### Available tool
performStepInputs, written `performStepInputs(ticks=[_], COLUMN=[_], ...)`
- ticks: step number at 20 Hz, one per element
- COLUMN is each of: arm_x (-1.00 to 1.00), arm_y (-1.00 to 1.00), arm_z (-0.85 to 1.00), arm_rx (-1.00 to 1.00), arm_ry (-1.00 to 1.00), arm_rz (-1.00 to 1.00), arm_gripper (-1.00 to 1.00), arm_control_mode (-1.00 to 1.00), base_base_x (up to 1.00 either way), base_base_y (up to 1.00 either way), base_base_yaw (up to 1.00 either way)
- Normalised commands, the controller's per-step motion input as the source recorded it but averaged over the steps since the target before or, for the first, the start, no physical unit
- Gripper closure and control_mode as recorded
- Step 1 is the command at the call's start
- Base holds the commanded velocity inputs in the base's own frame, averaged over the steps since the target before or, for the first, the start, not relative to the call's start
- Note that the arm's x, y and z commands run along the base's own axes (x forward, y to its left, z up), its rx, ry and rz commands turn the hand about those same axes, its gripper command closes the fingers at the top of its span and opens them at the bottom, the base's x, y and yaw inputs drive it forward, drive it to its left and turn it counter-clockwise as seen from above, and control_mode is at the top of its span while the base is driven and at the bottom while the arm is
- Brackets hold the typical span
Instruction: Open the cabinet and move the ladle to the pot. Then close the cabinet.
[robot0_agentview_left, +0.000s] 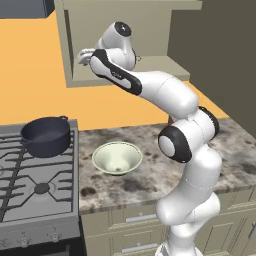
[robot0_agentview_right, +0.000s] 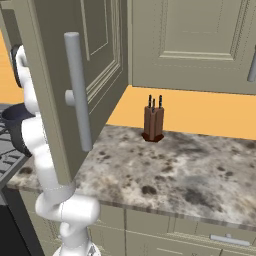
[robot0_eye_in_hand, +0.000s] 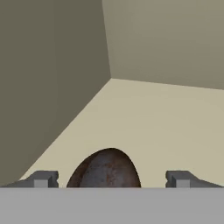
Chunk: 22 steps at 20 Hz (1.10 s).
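A speckled brown-grey granite counter (robot0_agentview_left: 150, 175) is the landmark here. It runs along an orange wall (robot0_agentview_left: 30, 75), with grey-beige drawer fronts (robot0_agentview_right: 210, 235) below its front edge carrying short horizontal pulls. Hard against the counter's left end sits a gas stove (robot0_agentview_left: 35, 185) with dark grates.

Above the counter hangs the cabinet (robot0_agentview_left: 130, 70); it is open, and its wide recessed-panel door (robot0_agentview_right: 95, 60) with the long vertical grey bar handle (robot0_agentview_right: 78, 90) stands swung out over the counter's front. A second, closed wall cabinet door (robot0_agentview_right: 195, 40) hangs over the counter's right stretch. A brown knife block (robot0_agentview_right: 153, 124) with dark handles stands at the back of the counter, against the wall.

The pot (robot0_agentview_left: 46, 135), dark blue-grey with small loop handles, sits on the stove's rear burner just left of the counter; nothing can be seen inside it. A pale cream bowl (robot0_agentview_left: 117, 158) rests on the counter near the stove, and looks empty.

The white arm rises from in front of the counter, bends at the elbow and reaches up and left into the open cabinet. In the hand view the gripper (robot0_eye_in_hand: 112, 178) has its fingertips (robot0_eye_in_hand: 43, 178) spread wide apart, on either side of the ladle (robot0_eye_in_hand: 106, 169). Its rounded, dark, rust-flecked cup lies on the pale cabinet shelf (robot0_eye_in_hand: 166, 127) well forward of the inner corner, between the tips and not pinched by them.
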Motion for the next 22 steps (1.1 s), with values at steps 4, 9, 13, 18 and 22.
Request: performStepInputs(ticks=[4, 9, 13, 18, 22], arm_x=[0.02, -0.23, -0.62, -0.85, -0.97], arm_y=[0.02, -0.02, -0.13, -0.16, -0.19], arm_z=[-0.05, 0.00, 0.00, 0.00, 0.00], arm_rx=[0.00, 0.00, 0.01, 0.04, 0.05], arm_ry=[0.00, 0.00, 0.00, 0.00, 0.00], arm_rz=[0.00, 0.00, 0.00, -0.03, -0.04], arm_gripper=[1.00, 1.00, 1.00, 1.00, 1.00], arm_control_mode=[-1.00, -1.00, -1.00, -1.00, -1.00], base_base_x=[0.00, 0.00, 0.00, 0.00, 0.00], base_base_y=[0.00, 0.00, 0.00, 0.00, 0.00], base_base_yaw=[0.00, 0.00, 0.00, 0.00, 0.00])
